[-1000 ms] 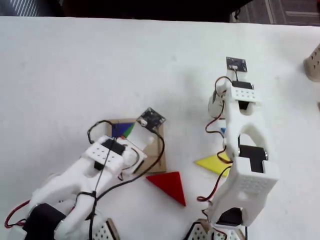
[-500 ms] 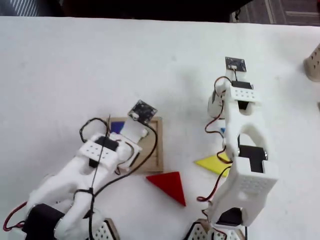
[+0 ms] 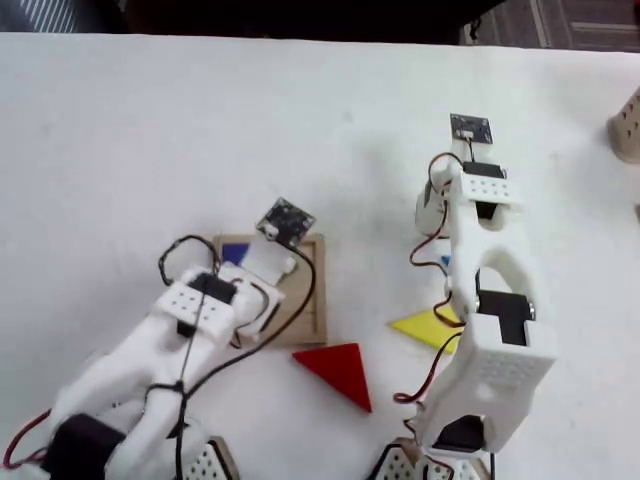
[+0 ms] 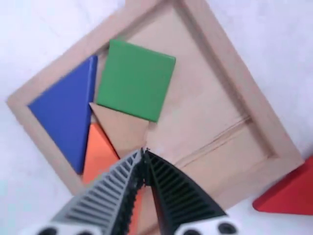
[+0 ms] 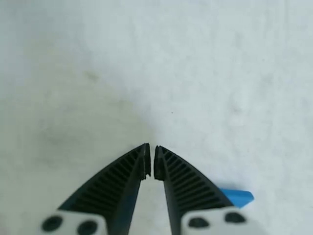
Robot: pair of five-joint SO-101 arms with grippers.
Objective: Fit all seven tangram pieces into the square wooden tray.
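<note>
Nearest, the red triangle [image 3: 335, 370] lies on the bench [image 3: 150, 120] just outside the tray [image 4: 237, 73]. The yellow triangle [image 3: 425, 326] lies farther out on that same side of the tray. The left tool [image 4: 144, 156] hangs over the tray, pinched closed on nothing. In the tray, an orange piece [image 4: 100, 152], a blue triangle [image 4: 66, 115] and a green square [image 4: 136, 80] sit together. Well beyond the tray, the right tool [image 5: 151, 161] is closed too, holding nothing.
</note>
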